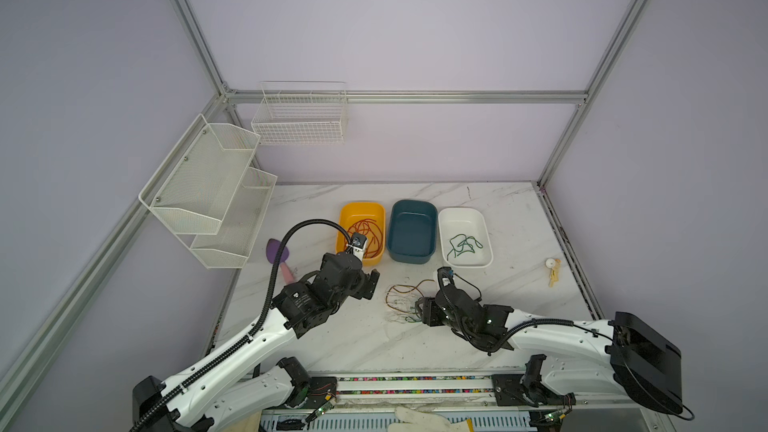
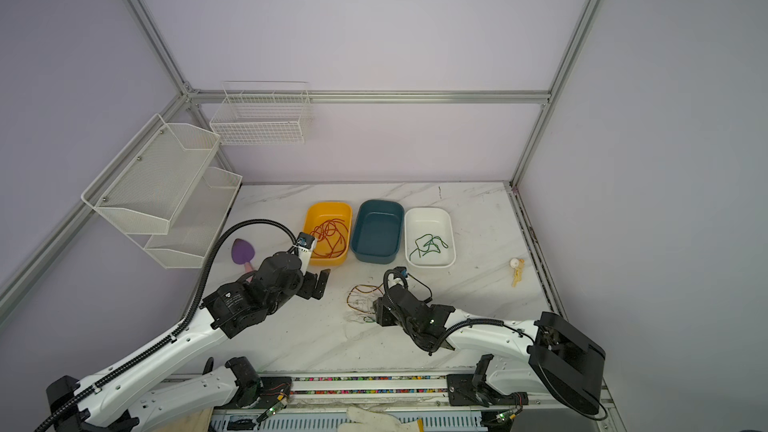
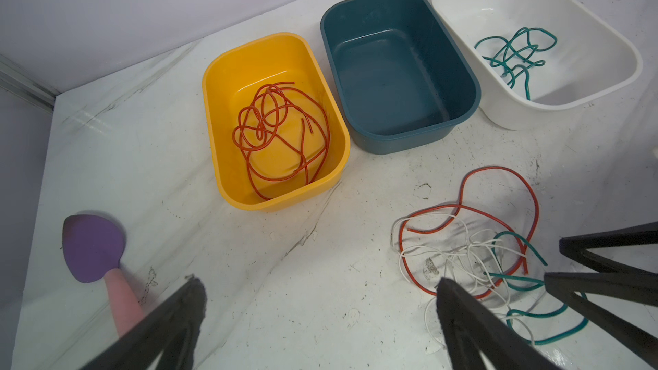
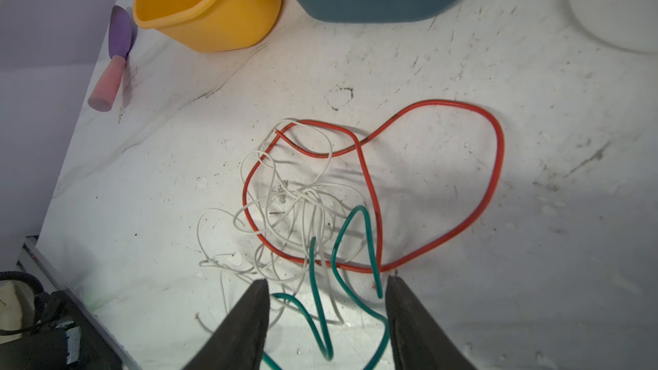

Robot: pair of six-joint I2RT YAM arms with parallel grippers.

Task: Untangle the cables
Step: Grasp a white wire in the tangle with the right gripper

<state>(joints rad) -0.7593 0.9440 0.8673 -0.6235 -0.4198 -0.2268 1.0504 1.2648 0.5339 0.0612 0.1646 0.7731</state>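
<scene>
A messy pile of cables [image 1: 401, 301] lies on the marble table [image 1: 353, 338]. It sits low in the middle of both top views, just in front of three trays. In the right wrist view the pile fills the middle of the frame. A red cable [image 4: 502, 151] makes a big loop, and thin white cables [image 4: 306, 193] are knotted up inside it. A green cable [image 4: 360, 208] bends up from the bottom edge and crosses them.

The right gripper [image 4: 327, 279] is down at the near edge of the pile. Its two black fingers [image 4: 249, 315] stand apart, and the green cable and a few white ones lie in the gap between them. Nothing looks squeezed, as far as this view shows.

The left gripper [image 3: 320, 281] hangs to the left of the pile in both top views, near the yellow tray [image 3: 220, 119]. It is spread wide, with nothing in it.

The trays stand side by side across the upper part of the left wrist view. The yellow tray holds a red bunch [image 3: 277, 126] of wire, all looped up. The blue tray [image 3: 391, 65] is in the middle. The white tray [image 3: 587, 76] holds a green bunch [image 3: 512, 51].

A purple spatula [image 3: 92, 247] with a pink handle lies flat at the lower left of the left wrist view, well apart from the pile.
</scene>
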